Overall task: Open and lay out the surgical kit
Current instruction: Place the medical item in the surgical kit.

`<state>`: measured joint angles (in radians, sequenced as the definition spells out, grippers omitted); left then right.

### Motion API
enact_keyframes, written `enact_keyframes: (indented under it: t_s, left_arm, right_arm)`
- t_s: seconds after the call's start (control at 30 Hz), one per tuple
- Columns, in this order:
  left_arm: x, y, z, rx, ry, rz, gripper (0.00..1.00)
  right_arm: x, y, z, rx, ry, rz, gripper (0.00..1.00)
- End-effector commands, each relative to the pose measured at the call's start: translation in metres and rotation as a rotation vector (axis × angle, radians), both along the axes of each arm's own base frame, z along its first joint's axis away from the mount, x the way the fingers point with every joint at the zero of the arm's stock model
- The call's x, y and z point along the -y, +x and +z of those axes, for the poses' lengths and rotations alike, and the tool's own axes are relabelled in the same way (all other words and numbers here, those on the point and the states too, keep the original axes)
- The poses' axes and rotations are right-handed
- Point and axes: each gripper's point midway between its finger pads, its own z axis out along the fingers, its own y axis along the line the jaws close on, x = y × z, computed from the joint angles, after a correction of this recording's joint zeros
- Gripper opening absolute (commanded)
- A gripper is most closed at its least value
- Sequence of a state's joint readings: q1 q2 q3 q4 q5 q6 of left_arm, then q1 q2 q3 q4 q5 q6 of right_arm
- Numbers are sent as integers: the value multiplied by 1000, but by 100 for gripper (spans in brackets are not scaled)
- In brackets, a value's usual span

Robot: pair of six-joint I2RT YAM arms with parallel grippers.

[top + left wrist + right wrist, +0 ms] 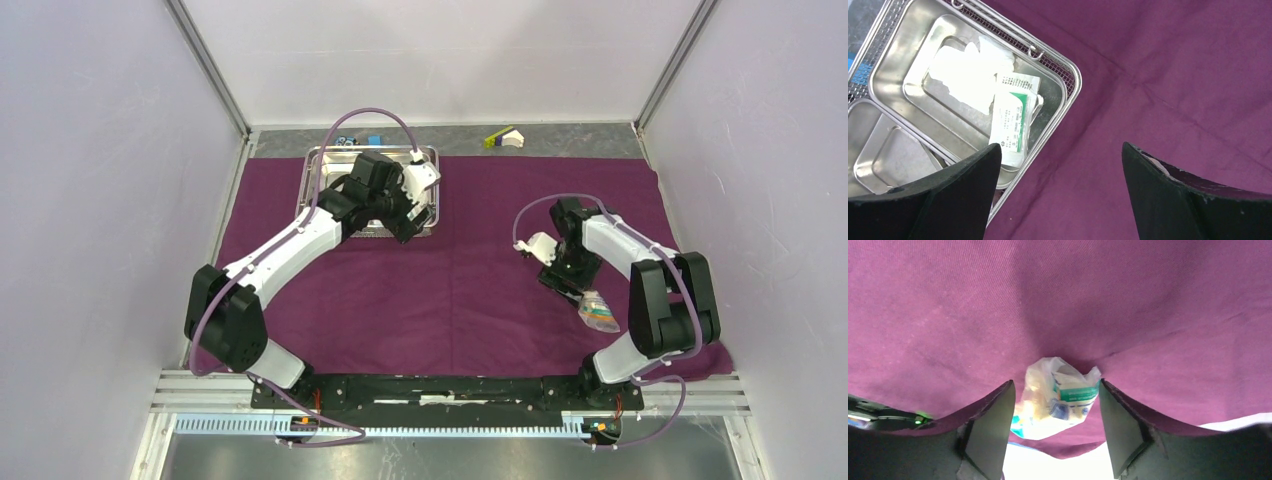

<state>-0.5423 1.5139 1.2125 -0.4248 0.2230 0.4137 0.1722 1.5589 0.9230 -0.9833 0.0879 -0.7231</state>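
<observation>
The dark purple cloth [470, 300] lies spread flat over the table. At its far left stands the steel tray [322, 160], holding white gauze [965, 75] and a white packet [1010, 122] with green print. My left gripper [412, 222] hangs open over the tray's near right corner [1075, 82], one fingertip [983, 160] above the tray, the other above the cloth. A small clear packet [1060, 395] lies on the cloth near the front right [598, 314]. My right gripper [1056, 384] stands open around it, with gaps beside the fingers. Tweezers and forceps are hidden.
Behind the tray, off the cloth, sits a small blue block [375, 139]. A yellow-green and white piece [503, 137] lies at the back centre. White walls close in left, right and back. The cloth's front right edge [1068, 447] is just beyond the clear packet.
</observation>
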Motion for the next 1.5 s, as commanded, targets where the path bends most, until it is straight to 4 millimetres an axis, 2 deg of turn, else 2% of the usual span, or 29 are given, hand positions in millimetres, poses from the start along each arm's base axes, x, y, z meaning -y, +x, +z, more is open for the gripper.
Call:
enact_keyframes:
  t_s: [0.0, 0.03, 0.1, 0.33, 0.67, 0.87, 1.2, 1.47]
  left_arm:
    - [-7, 9, 23, 81, -5, 19, 96]
    - [-8, 10, 24, 83, -5, 20, 96]
    - [-9, 11, 23, 84, -5, 25, 96]
    - [-12, 14, 22, 88, 2, 37, 96]
    - [-16, 16, 20, 101, 11, 38, 97]
    - [-19, 21, 17, 101, 12, 48, 97]
    - [-25, 23, 9, 75, 3, 82, 97]
    - [-24, 23, 8, 69, 3, 79, 97]
  right_arm:
    - [-3, 9, -1, 67, 10, -21, 77]
    - [-2, 8, -1, 70, 3, -22, 82]
    - [2, 8, -1, 88, -15, -26, 84]
    - [15, 11, 6, 146, -85, -64, 84]
    - [32, -1, 4, 139, -128, -127, 82]
    - [38, 0, 4, 154, -147, -154, 82]
    - [26, 5, -3, 166, -74, -206, 76]
    - [22, 29, 6, 248, -18, -256, 83]
